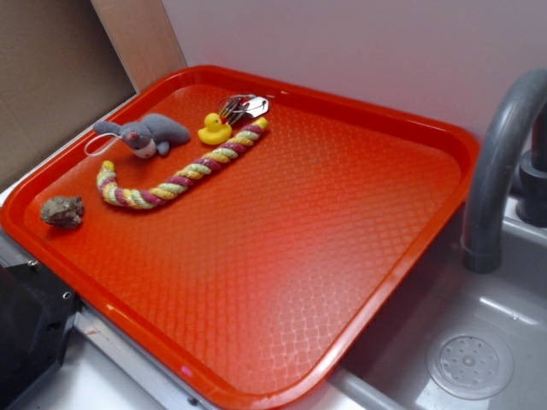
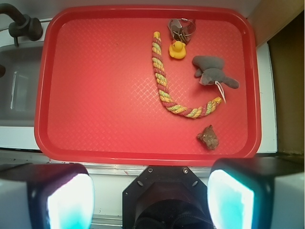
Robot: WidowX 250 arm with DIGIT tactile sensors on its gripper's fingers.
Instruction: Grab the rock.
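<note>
Exterior view: rock (image 1: 62, 211) lies alone on the red tray (image 1: 282, 256), close to its left edge near the front-left corner, long axis roughly level across the frame. Rope (image 1: 175, 176), duck (image 1: 214, 130), plush (image 1: 147, 134) and keys (image 1: 244, 107) sit toward the far-left corner. Sink (image 1: 466, 359) and faucet (image 1: 500, 162) adjoin the right edge.

Wrist view: rock (image 2: 208, 137) is near the tray's (image 2: 95, 119) lower-right corner, just below the rope's (image 2: 164, 86) curved end, long axis running diagonally, upper-left to lower-right. Hand (image 2: 150, 198) is open, fingers (image 2: 69, 200) wide apart, off the tray's near edge and clear of the rock.
</note>
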